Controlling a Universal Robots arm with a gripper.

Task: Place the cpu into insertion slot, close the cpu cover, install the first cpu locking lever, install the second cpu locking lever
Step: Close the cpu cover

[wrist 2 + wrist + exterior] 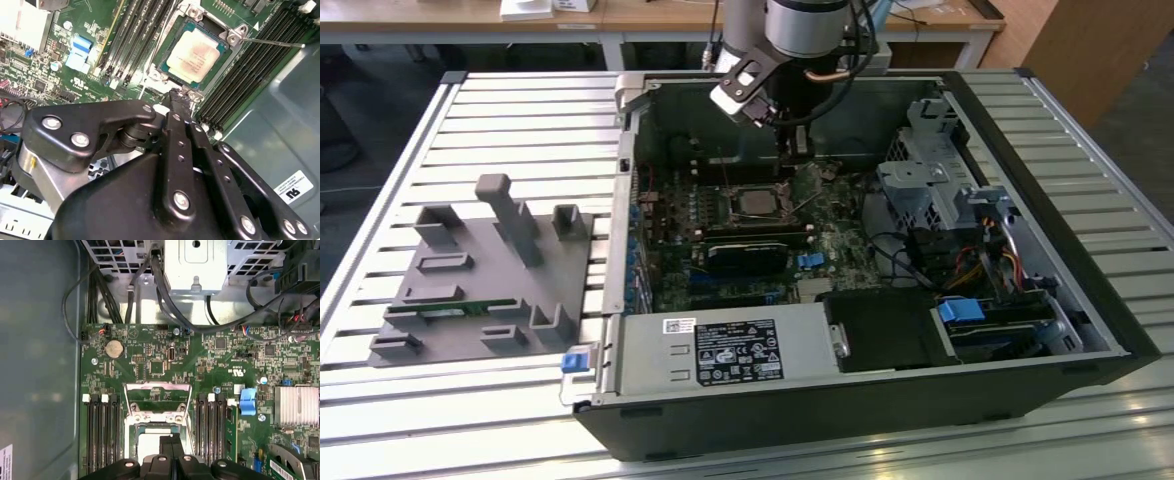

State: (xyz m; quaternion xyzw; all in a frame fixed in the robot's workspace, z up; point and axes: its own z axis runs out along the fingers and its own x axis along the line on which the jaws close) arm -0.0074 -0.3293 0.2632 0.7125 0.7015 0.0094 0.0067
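The cpu (194,54) lies flat in the insertion slot (234,36), its dull silver top showing inside a green border. In the first wrist view the cpu (150,445) is partly behind my fingers. The cpu cover (157,387), a thin silvery frame, is swung open away from the slot. A thin locking lever (272,42) sticks out from one corner of the slot, unlatched. My gripper (181,94) is shut with nothing between its fingers, its tip hovering a little above the slot area. In the exterior view the gripper (791,172) hangs just behind the cpu (754,203).
Black memory slots (250,75) flank the socket on both sides. A blue connector (247,401), a finned heat sink (296,406) and cable bundles (165,295) lie nearby. The case walls (1067,200) enclose the board. A grey fixture (480,275) sits on the slatted table.
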